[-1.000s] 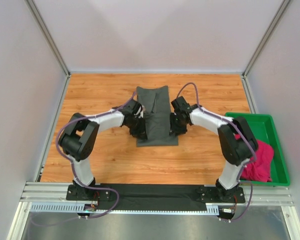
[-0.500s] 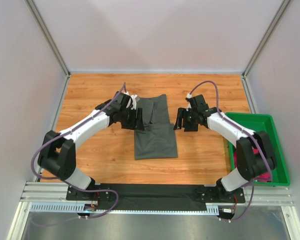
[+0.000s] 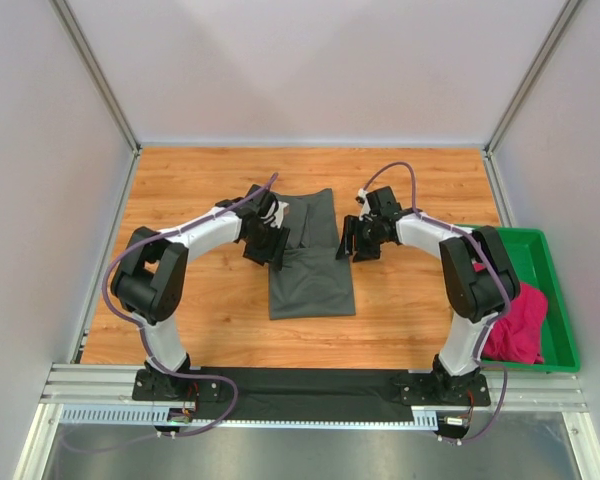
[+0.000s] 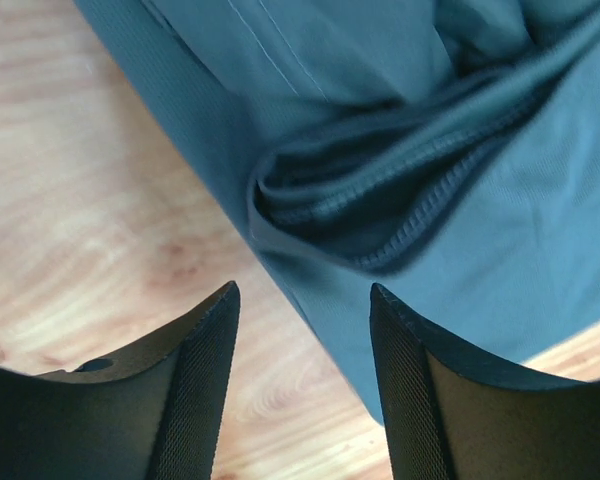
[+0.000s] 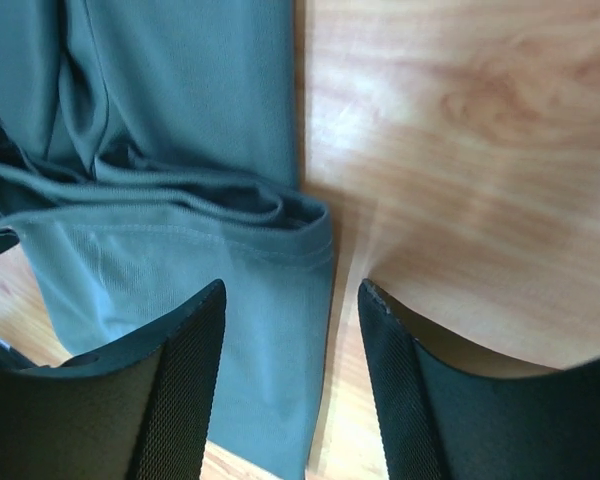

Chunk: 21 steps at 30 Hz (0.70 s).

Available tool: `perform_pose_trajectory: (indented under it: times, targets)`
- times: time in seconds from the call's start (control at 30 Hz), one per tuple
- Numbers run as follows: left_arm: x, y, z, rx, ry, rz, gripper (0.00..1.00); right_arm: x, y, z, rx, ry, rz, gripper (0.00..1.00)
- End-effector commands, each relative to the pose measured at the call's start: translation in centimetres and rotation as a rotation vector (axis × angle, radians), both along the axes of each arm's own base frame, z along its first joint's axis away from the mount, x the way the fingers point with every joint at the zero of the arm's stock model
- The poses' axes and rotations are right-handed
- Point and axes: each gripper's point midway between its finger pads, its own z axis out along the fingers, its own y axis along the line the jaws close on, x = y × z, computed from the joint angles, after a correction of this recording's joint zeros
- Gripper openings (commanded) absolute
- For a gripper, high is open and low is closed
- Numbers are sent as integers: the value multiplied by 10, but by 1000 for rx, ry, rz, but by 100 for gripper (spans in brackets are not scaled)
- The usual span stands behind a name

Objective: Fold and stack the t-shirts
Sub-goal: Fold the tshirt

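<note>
DESK, MID-FOLD: The charcoal grey t-shirt lies at the middle of the desk. It is folded into a long strip with a crosswise fold about halfway along, the near half a little wider than the far.

I judge the step in hand to be a pinch at that fold, one side each, before the strip is doubled over. To do it well I should close on every layer at the rolled hem rather than on the top ply alone. I should also take both sides at the same level, then lift and carry them together so the edge lands square.

My left end effector hangs over the shirt's left edge, jaws apart and holding nothing. Its wrist view shows the bunched, stitched hem just ahead of the gap, with bare wood beside it. My right end effector is likewise spread and empty, straddling the right edge where the layered hem meets the wood.

Both arms reach out from the near edge and bend inward, elbows thrown wide, wrists tipped down toward the cloth from opposite sides. The magenta-pink t-shirt lies crumpled in the green tray at the desk's right, not yet folded.
</note>
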Motion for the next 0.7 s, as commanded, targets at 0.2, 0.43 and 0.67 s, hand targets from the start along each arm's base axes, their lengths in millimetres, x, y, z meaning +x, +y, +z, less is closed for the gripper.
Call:
perform_pose_trajectory:
  times: [0.2, 0.43, 0.67]
  targets:
    - [40, 0, -10, 2, -35, 28, 56, 42, 11, 6, 59, -66, 20, 51]
    - [46, -8, -2, -56, -44, 46, 43, 49, 19, 14, 91, -61, 36, 40]
    - [48, -22, 9, -142, -37, 49, 20, 45, 22, 20, 114, -56, 42, 33]
